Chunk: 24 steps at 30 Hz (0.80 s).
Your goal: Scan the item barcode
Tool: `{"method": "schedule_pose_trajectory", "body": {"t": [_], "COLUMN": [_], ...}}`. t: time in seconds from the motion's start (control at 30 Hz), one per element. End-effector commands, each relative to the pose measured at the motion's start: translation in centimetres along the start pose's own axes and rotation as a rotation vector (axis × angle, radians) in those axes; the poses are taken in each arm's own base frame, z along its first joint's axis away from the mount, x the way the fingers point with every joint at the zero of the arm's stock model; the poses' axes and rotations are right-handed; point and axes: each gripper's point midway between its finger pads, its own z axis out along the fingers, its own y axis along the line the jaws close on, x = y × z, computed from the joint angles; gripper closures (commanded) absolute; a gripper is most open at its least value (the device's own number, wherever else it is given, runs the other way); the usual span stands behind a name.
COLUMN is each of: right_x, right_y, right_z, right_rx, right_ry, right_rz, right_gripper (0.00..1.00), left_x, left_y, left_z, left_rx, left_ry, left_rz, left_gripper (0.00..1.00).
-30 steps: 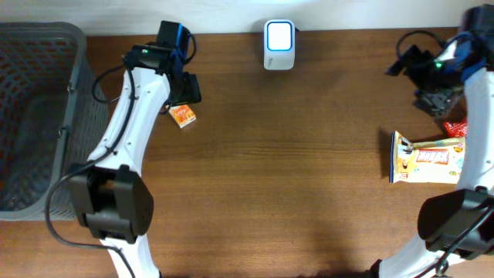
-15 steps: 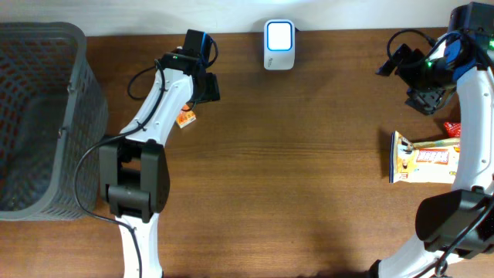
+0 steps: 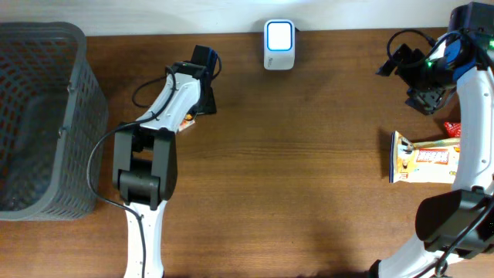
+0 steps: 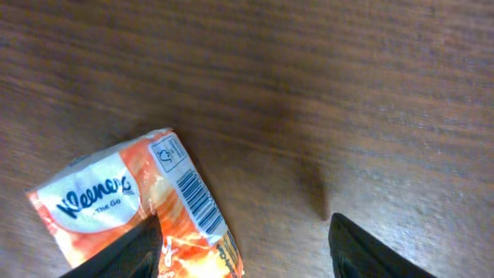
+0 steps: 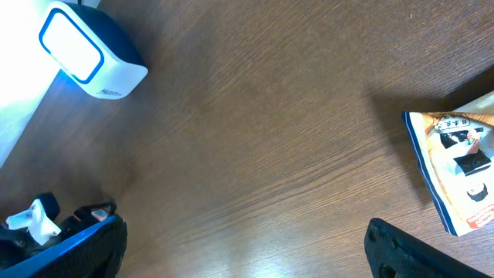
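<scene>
An orange and white Kleenex tissue pack (image 4: 127, 202) lies flat on the wooden table, its barcode (image 4: 196, 202) facing up. My left gripper (image 4: 243, 255) hovers low over it, open. The left finger (image 4: 123, 251) overlaps the pack's lower edge and the right finger (image 4: 370, 249) stands over bare wood, apart from it. From overhead the left gripper (image 3: 202, 104) covers most of the pack (image 3: 185, 122). The white scanner (image 3: 279, 35) with its lit window stands at the back edge. My right gripper (image 3: 421, 77) hangs wide open over the table's right side, holding nothing.
A grey mesh basket (image 3: 46, 46) fills the left end of the table. A yellow snack packet (image 3: 424, 158) and a small red item (image 3: 455, 127) lie at the right. The right wrist view shows the scanner (image 5: 89, 54) and the snack packet (image 5: 459, 166).
The left arm swung right and then dropped towards the tissue pack, and its jaws have narrowed. The right gripper shifted slightly left, then held still.
</scene>
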Motion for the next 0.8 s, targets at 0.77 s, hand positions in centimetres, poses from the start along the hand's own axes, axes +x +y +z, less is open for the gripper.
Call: {"method": "schedule_pose_trajectory", "body": {"t": [0.77], "right_x": [0.1], "right_y": [0.5], "right_z": [-0.4], "right_rx": [-0.013], "right_ry": [-0.003], "right_rz": [-0.01], "right_gripper": [0.02], "left_x": [2.2], "left_y": [-10.5], "left_z": [-17.3], "left_rx": [0.446], "left_ry": [0.02], "left_rz": [0.452], "left_gripper": [0.32]}}
